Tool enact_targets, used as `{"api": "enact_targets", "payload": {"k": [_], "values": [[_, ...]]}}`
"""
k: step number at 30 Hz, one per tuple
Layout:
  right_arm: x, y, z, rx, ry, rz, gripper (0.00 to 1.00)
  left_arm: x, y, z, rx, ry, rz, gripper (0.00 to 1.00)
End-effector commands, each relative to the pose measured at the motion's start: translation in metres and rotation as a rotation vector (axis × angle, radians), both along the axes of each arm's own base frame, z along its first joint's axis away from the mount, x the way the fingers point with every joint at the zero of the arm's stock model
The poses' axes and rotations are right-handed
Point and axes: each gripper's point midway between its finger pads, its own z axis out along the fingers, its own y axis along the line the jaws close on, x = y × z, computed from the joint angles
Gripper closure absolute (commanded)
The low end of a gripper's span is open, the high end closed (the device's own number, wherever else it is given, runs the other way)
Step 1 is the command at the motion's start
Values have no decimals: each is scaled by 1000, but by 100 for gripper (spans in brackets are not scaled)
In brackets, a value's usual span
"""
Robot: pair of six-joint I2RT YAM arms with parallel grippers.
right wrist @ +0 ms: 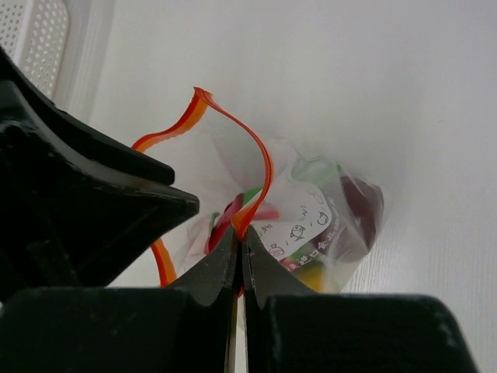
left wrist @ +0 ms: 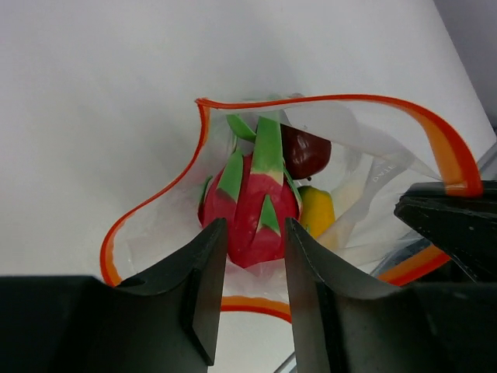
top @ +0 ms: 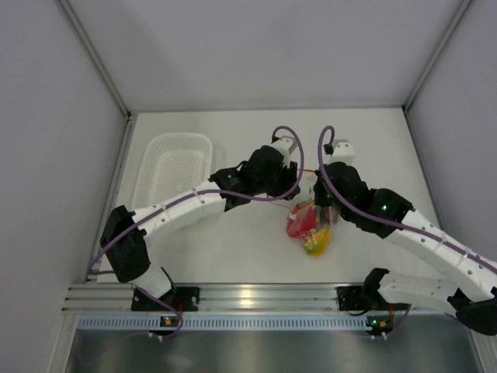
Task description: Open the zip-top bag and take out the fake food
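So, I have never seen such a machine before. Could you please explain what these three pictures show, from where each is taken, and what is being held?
These are two robot arms bolted at a table's near edge. One picture looks down from above; the other two come from cameras on each wrist.

On the table lie a white basket and a clear zip-top bag with an orange-red strip, its mouth open. Inside are toy fruits: a red one with green leaves, a dark maroon one, and a yellow one.

The right gripper pinches the bag's strip, holding it up. The left gripper is open at the mouth, its fingers short of the red fruit, holding nothing.
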Motion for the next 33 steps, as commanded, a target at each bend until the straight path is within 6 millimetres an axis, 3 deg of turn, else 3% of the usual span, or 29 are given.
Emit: {"api": "enact_targets", "payload": {"k": [1,7,14,21,33], "values": [[4,-1,26,113,-91,-49,100,-10,-29,12,-104,4,-85,59],[0,-8,17,106,-90,-58,100,-24,-57,-4,-149,56,-171,54],[-1,-14,14,79,-88,-68,100,-27,-76,-25,-169,105,-183,43],[-6,-34,5,25,-85,-122,100,-17,-76,-71,-77,122,-103,39],[-22,-46,-27,14,-39,-117,100,-41,-103,-132,9,214,-192,22]]}}
